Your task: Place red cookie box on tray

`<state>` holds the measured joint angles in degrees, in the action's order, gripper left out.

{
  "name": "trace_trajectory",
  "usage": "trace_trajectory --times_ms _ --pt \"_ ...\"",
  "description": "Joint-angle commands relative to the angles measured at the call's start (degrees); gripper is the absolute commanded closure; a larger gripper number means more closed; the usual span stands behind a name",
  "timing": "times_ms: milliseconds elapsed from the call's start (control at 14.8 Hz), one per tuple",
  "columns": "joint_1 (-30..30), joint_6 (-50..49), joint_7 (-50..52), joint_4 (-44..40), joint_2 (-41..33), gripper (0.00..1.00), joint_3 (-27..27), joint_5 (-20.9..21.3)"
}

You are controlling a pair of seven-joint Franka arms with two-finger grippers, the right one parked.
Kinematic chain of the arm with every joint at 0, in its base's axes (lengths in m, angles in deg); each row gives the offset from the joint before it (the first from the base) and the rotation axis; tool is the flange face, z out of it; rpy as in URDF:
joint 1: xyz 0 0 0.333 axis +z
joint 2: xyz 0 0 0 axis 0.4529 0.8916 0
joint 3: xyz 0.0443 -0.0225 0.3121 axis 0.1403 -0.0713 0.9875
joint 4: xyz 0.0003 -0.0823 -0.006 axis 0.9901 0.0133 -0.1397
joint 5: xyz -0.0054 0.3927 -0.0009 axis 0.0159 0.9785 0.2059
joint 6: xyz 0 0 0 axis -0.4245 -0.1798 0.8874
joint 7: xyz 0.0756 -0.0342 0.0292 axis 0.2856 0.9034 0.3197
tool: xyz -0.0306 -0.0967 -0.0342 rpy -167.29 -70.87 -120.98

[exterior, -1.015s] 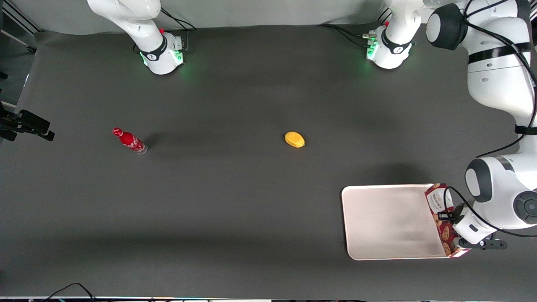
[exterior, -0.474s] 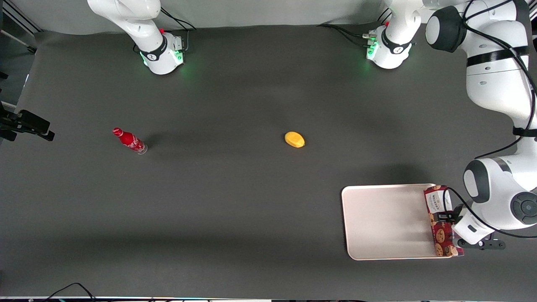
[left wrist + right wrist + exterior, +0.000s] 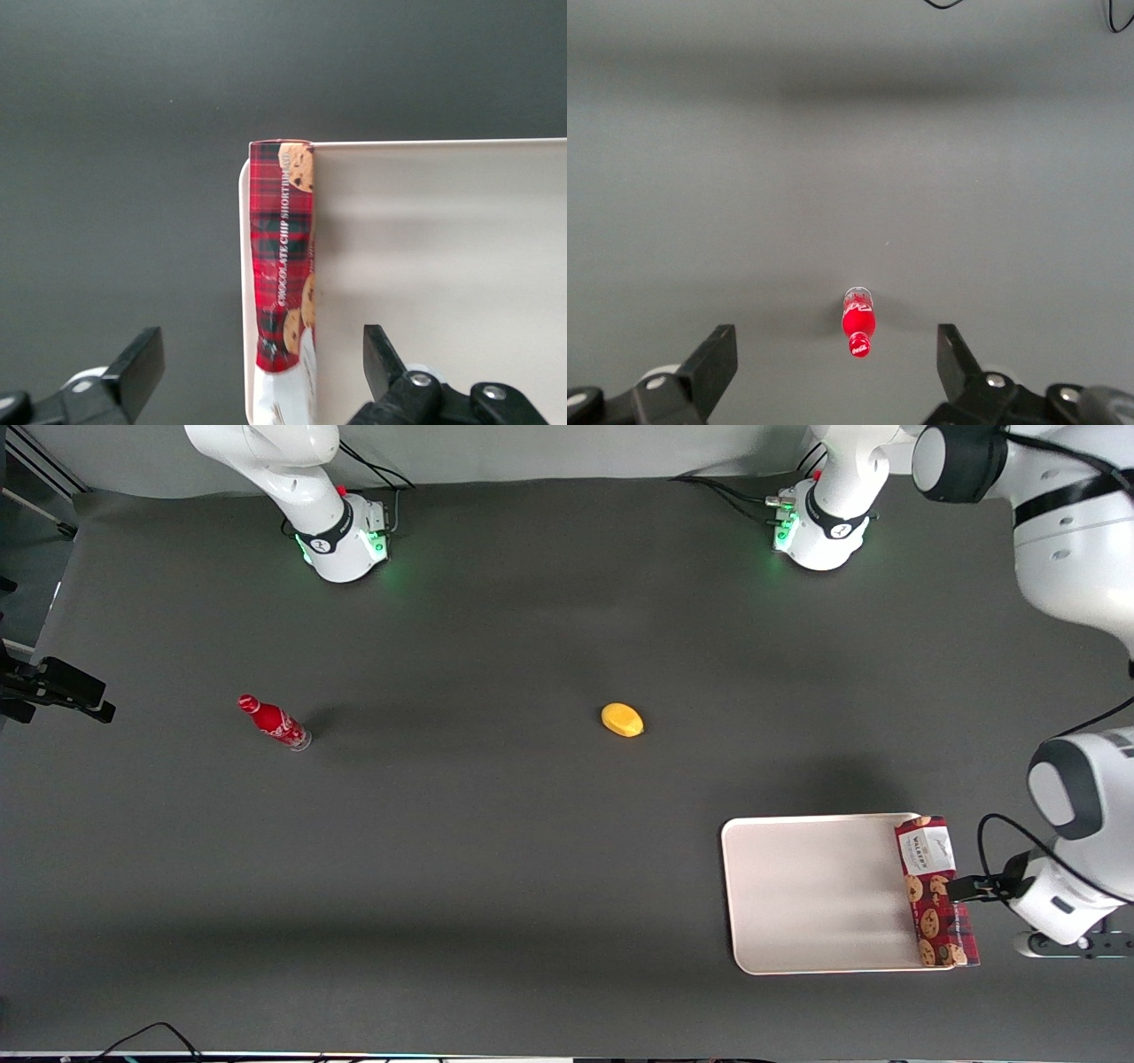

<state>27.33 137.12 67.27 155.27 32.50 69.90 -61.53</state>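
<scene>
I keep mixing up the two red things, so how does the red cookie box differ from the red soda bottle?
The red cookie box is long, plaid and lies on the tray edge; the red soda bottle is small, round, on the table toward the parked arm's end. The open gripper hovers over the box, far from the bottle. Both are red.

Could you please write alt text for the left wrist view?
The red cookie box lies along the edge of the cream tray, on its rim, on a dark table. The open gripper hangs above the box, fingers clear of it.
</scene>
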Motion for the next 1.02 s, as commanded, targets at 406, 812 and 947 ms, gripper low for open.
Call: trace_trajectory --times_ms 406,812,947 --pt "-1.63 -21.61 3.49 15.34 -26.94 0.0 0.25 -0.87" --pt "-1.54 -32.98 5.08 19.38 -40.13 0.0 -0.27 0.72" --pt "-1.54 -33.43 4.99 19.56 -42.85 0.0 -2.46 2.99"
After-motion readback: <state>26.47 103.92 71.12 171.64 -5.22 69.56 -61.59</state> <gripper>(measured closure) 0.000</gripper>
